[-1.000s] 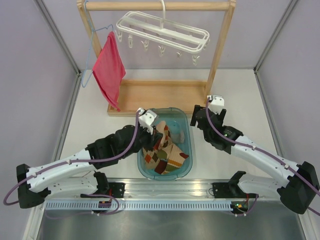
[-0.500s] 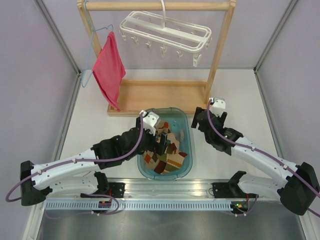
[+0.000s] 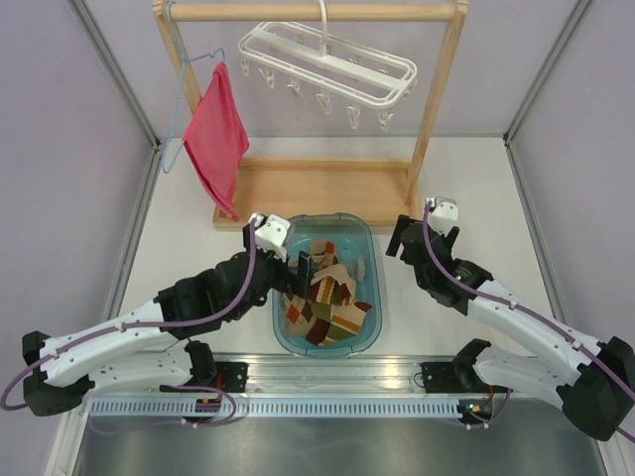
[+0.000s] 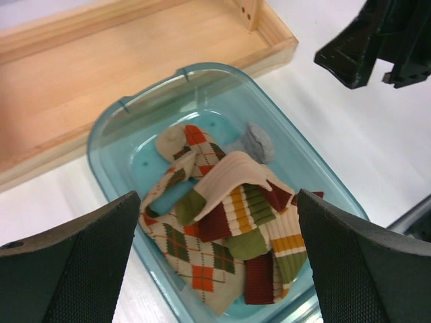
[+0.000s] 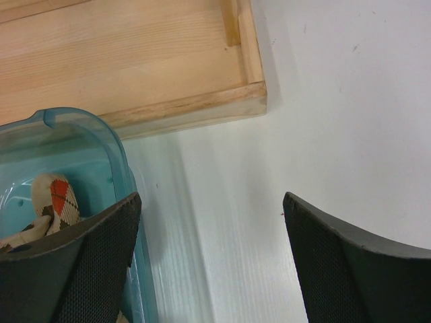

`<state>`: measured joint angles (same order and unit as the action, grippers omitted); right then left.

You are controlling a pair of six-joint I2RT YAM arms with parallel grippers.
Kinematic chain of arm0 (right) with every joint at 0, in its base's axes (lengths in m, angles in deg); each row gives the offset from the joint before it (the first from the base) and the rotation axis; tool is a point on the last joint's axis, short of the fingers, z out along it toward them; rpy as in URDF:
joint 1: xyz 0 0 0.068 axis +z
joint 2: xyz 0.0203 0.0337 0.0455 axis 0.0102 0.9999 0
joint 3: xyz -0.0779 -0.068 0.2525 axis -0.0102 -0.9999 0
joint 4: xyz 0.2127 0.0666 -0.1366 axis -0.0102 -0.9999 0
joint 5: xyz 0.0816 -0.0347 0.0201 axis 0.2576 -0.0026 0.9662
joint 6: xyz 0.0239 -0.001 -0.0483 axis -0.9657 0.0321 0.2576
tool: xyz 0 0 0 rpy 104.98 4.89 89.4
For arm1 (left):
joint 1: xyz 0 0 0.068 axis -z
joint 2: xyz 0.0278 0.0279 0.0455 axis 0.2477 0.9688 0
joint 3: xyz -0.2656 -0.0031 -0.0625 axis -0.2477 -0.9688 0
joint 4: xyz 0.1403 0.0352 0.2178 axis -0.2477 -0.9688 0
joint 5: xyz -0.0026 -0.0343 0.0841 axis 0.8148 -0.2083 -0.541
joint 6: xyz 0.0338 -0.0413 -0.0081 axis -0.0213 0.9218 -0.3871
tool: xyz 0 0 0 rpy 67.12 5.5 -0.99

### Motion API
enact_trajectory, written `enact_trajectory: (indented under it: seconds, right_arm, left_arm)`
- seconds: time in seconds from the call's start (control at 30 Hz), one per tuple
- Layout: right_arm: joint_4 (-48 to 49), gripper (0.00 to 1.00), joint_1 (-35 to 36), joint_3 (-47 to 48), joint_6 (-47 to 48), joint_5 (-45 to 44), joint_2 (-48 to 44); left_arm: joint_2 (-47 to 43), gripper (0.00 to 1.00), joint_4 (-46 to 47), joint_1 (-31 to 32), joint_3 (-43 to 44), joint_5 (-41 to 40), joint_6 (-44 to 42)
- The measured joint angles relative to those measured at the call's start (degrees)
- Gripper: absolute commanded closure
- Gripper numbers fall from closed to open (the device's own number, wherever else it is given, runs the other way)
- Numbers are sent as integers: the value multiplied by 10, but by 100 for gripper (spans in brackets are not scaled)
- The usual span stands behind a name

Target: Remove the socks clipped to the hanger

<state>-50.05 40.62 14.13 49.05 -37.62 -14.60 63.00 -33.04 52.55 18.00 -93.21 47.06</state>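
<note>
The white hanger (image 3: 327, 61) hangs from the wooden rail at the back, its small clips dangling bare. The socks (image 3: 322, 297) lie piled in a teal bin (image 3: 369, 248): argyle and striped ones (image 4: 229, 229) on top, a grey one (image 4: 259, 141) at the far side. My left gripper (image 3: 300, 276) hovers over the bin's left part, open, nothing between its fingers (image 4: 74, 269). To the right of the bin my right gripper (image 3: 399, 243) hangs open over bare table (image 5: 222, 202), its fingers (image 5: 357, 269) holding nothing.
The wooden rack's base tray (image 3: 317, 188) lies just behind the bin. A red-pink cloth (image 3: 216, 134) hangs on a blue wire hanger (image 3: 179, 99) at the rack's left end. Grey walls close in left and right. The right gripper shows at the top right in the left wrist view (image 4: 384, 40).
My left gripper opened and let a striped sock fall into the bin, then drew back to the left. The right arm shifted a little to the right. The hanger swung slightly.
</note>
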Motion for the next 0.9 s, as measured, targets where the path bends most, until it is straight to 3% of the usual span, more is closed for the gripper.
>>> enact_trajectory:
  seconds: [0.47,0.9]
  right_arm:
    - [0,10,-8,-7,0,0,-10]
    - [2,10,-13,-8,2,0,-6]
  left_arm:
    - [-151,0,-26,0,26,-140,-46]
    - [-144,0,-35,0,18,-164,-48]
